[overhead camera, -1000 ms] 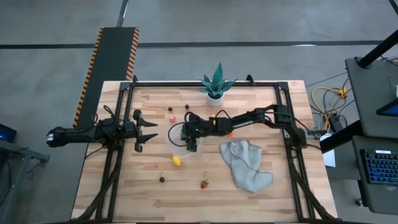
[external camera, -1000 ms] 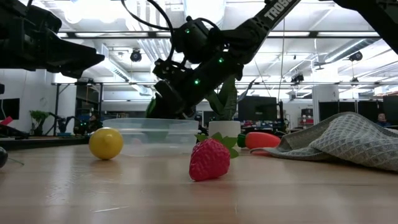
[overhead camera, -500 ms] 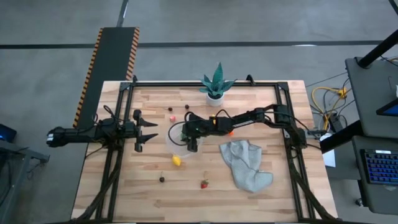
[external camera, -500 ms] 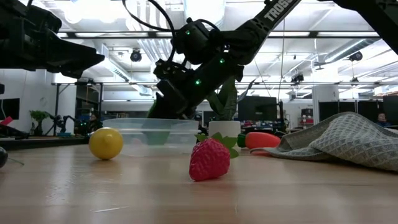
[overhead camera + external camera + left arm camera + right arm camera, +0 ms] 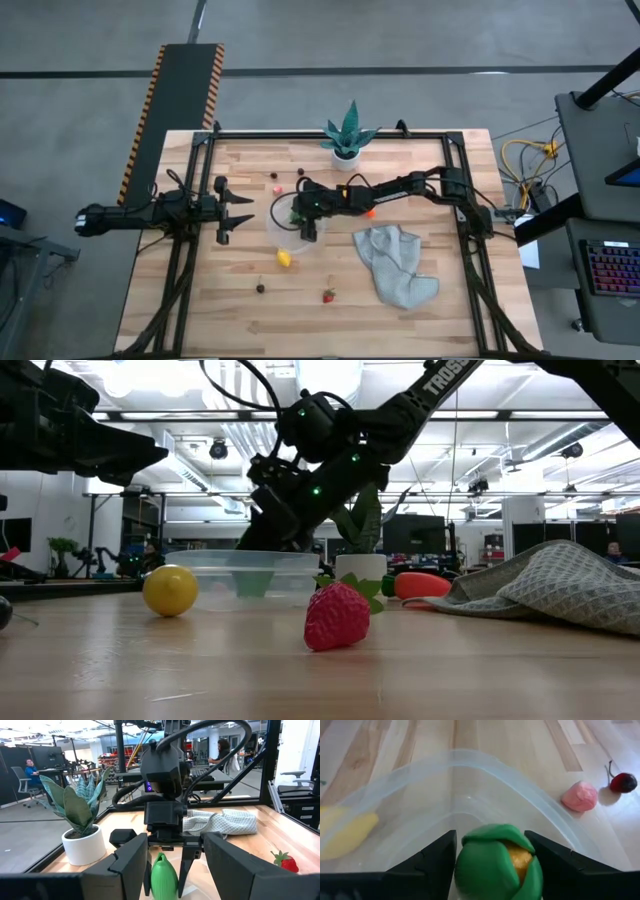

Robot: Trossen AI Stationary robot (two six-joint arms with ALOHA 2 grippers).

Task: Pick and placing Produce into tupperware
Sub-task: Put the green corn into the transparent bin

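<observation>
The right pincer [image 5: 299,213] is hanging over the tupperware [image 5: 290,226] near the worktop's [image 5: 450,310] middle, and compared with a second ago its fingers are standing a little wider beside the green-husked yellow produce piece [image 5: 499,860]; whether they are gripping it cannot be told. That widening likely means the piece is being let go into the container. The left pincer [image 5: 236,208], spread and empty, is waiting near the left edge. A lemon [image 5: 284,258], strawberry [image 5: 328,295] and other pieces are lying outside.
</observation>
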